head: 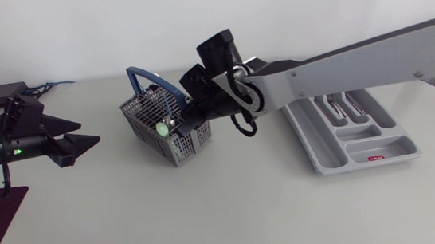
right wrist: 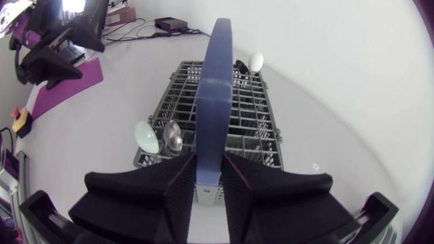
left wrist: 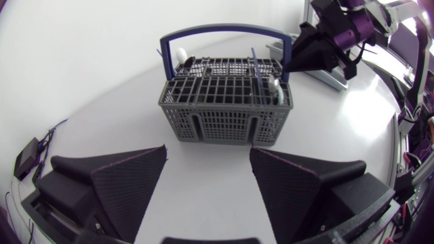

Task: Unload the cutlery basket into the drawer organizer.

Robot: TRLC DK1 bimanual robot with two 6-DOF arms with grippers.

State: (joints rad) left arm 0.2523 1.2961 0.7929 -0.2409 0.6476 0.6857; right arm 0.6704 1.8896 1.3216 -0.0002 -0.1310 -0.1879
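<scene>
I'm clamping the right gripper [right wrist: 208, 157] on the basket's [head: 163, 125] handle [right wrist: 215, 102], with the left gripper [left wrist: 207, 149] gaping short of it, probably shifting the basket across the table.

Plastic and metal

The basket [left wrist: 224, 125] is grey plastic lattice with a smooth blue plastic handle [right wrist: 215, 81]; a spoon [right wrist: 171, 135] inside it gleams — polished metal. Beside the basket, the organizer [head: 321, 160] is smooth grey plastic on a matt white table [head: 211, 219].

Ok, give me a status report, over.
Left gripper open, facing the cutlery basket, apart from it. Right gripper shut on the basket's handle. Spoons inside basket. Nothing blocking the drawer organizer.
</scene>
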